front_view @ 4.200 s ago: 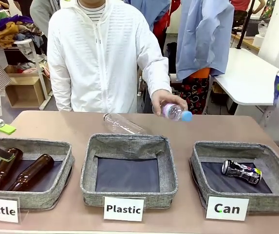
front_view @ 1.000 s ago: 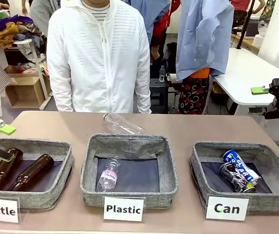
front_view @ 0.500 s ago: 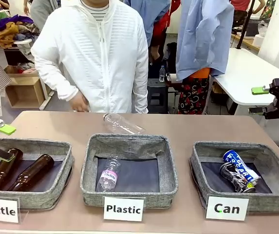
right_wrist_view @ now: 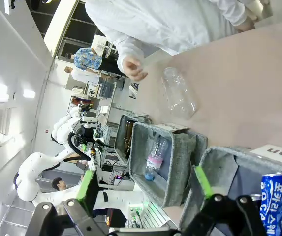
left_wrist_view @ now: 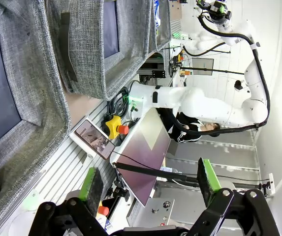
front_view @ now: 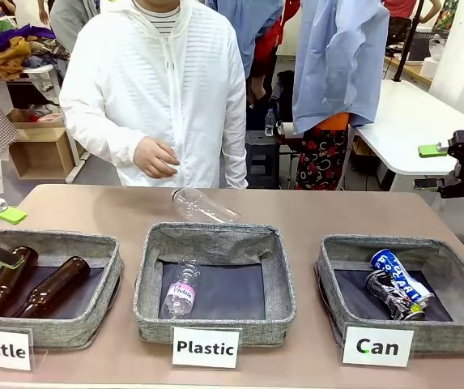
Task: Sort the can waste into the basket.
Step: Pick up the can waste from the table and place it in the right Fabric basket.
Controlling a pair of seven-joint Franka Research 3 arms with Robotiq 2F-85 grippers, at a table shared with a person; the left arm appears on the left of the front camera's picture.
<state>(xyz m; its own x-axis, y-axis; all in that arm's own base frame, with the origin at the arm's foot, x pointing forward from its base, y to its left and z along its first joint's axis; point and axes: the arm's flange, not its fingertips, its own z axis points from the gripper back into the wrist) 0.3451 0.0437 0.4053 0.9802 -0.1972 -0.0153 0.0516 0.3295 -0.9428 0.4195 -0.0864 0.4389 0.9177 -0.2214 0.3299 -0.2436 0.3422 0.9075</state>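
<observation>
Two pieces of can waste lie in the basket [front_view: 329, 279] behind the "Can" card [front_view: 377, 347]: a blue-and-white can [front_view: 387, 262] rests against a dark dented can [front_view: 387, 297]. My right gripper [front_view: 430, 167] hangs open and empty, high above the table's far right edge, behind that basket. In the right wrist view its fingers [right_wrist_view: 86, 186] frame the "Plastic" basket, and the blue can [right_wrist_view: 273, 201] lies to their right. My left gripper [front_view: 5, 237] is open at the far left over the "Bottle" basket. In the left wrist view nothing lies between its pads [left_wrist_view: 92, 183].
The "Bottle" basket [front_view: 106, 267] holds two brown bottles [front_view: 53, 285]. The "Plastic" basket [front_view: 284, 284] holds a small clear bottle [front_view: 180, 289]. Another clear bottle [front_view: 203, 207] lies on the table behind it. A person's hand [front_view: 157, 156] hovers at the far edge.
The blue can my right gripper held earlier now lies in the Can basket. A small bottle has landed in the Plastic basket. The person's hand came up in front of the jacket. That gripper has moved sideways and opened; my left gripper stays still.
</observation>
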